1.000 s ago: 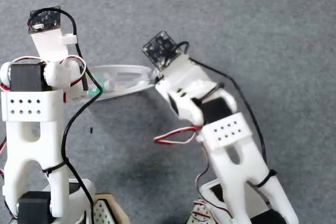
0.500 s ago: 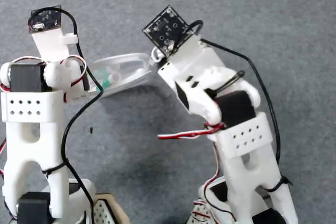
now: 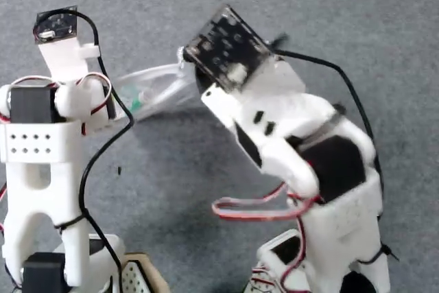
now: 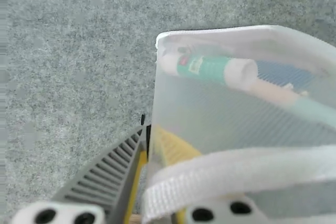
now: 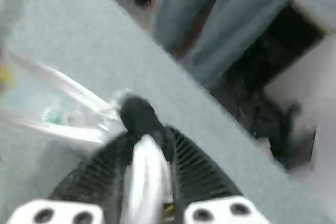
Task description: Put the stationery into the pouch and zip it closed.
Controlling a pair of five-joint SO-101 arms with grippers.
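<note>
The grey table (image 3: 357, 46) fills the high view, and the right arm (image 3: 302, 149) rises over much of it. Its camera board (image 3: 226, 46) covers the spot where the pouch's end meets the arm. The left arm (image 3: 41, 142) stands at the other side. The clear pouch (image 3: 154, 87) stretches between the two arms, and its end toward the left arm is tucked behind that arm's wrist. From above, the contents are only a pale smear with a green fleck (image 3: 135, 104). The left wrist view is plainer. There the left gripper (image 4: 152, 135) pinches the pouch (image 4: 236, 124) by its edge, with one ribbed finger (image 4: 113, 166) outside the plastic and the other a yellowish shape seen through it. A white strap (image 4: 236, 174) crosses in front. Inside, near the zipped rim, lies a white stick with a green label (image 4: 210, 69). Beside it are a blue piece (image 4: 283, 74), an orange one (image 4: 273, 95) and a teal one (image 4: 315, 111). All three are softened by the plastic and hard to name, the teal one cut off at the frame edge. In the right wrist view the right gripper (image 5: 149, 135) is nipped close on a pale strip at the pouch's (image 5: 58, 114) end. The strip is too blurred to tell whether it is the zip tab. A dark blob (image 5: 136, 114) sits at the fingertips and I cannot make out what it is.
</note>
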